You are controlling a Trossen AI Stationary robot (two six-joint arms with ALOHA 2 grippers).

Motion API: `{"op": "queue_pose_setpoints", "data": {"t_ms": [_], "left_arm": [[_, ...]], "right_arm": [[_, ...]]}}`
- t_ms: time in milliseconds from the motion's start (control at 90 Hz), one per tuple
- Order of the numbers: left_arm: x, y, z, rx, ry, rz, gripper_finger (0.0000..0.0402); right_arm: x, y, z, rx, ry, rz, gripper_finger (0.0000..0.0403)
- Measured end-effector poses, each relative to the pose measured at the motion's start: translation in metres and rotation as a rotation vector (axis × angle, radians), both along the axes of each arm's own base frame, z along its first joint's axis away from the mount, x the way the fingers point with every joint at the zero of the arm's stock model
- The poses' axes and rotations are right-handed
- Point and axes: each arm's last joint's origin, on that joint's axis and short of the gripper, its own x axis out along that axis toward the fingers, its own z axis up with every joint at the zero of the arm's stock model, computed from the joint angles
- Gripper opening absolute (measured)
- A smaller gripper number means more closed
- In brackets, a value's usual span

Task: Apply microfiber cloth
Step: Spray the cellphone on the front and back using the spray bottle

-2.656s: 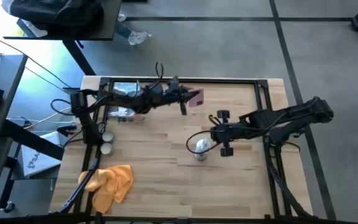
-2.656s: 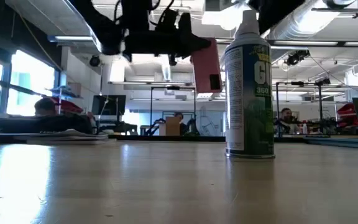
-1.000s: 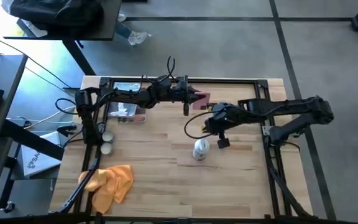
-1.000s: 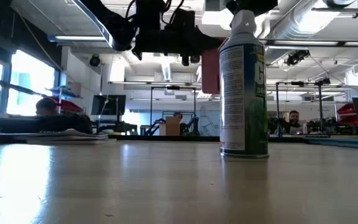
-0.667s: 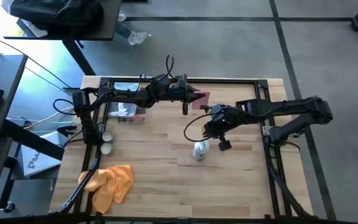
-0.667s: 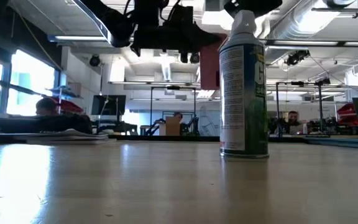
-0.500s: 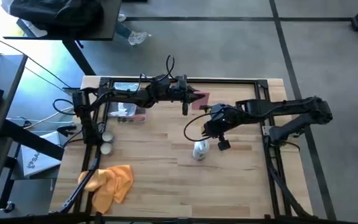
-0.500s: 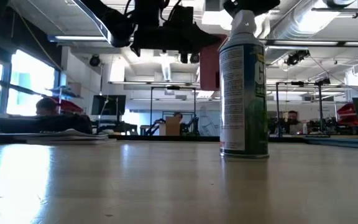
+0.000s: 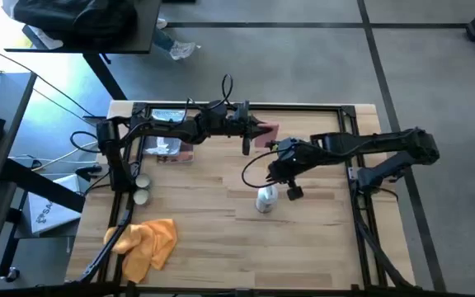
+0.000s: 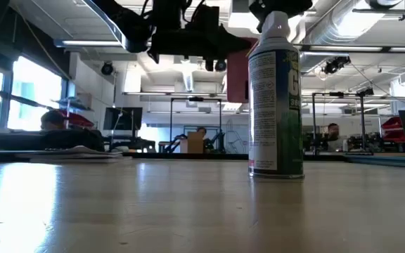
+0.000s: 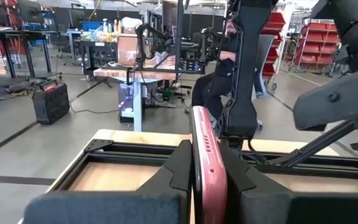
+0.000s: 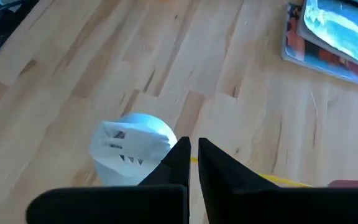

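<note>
So far the microfiber cloth (image 9: 145,244) lies untouched at the near left table corner. The left gripper (image 9: 258,132) clamps a pink phone (image 11: 205,158); the right gripper (image 12: 192,163), fingers nearly closed and empty, hovers above a spray can (image 10: 275,98). Wiping is not begun.

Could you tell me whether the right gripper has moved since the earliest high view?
Yes. The right gripper has moved from beside the spray can toward the table's far edge, nearer the left gripper.
</note>
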Motion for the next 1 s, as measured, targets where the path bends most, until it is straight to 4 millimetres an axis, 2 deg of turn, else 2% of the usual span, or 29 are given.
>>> {"op": "queue_pose_setpoints", "data": {"t_ms": [244, 356, 1000], "left_arm": [[-0.009, 0.001, 0.016, 0.033, 0.006, 0.113, 0.0012], [-0.012, -0.002, 0.022, 0.049, 0.010, 0.113, 0.0012], [-0.010, -0.009, 0.021, 0.047, 0.021, 0.093, 0.0012]], "right_arm": [[-0.001, 0.000, 0.000, -0.001, 0.007, 0.000, 0.0000], [-0.001, 0.000, 0.003, -0.007, 0.013, -0.004, 0.0000], [-0.002, 0.000, 0.004, -0.003, 0.018, -0.002, 0.0000]]}}
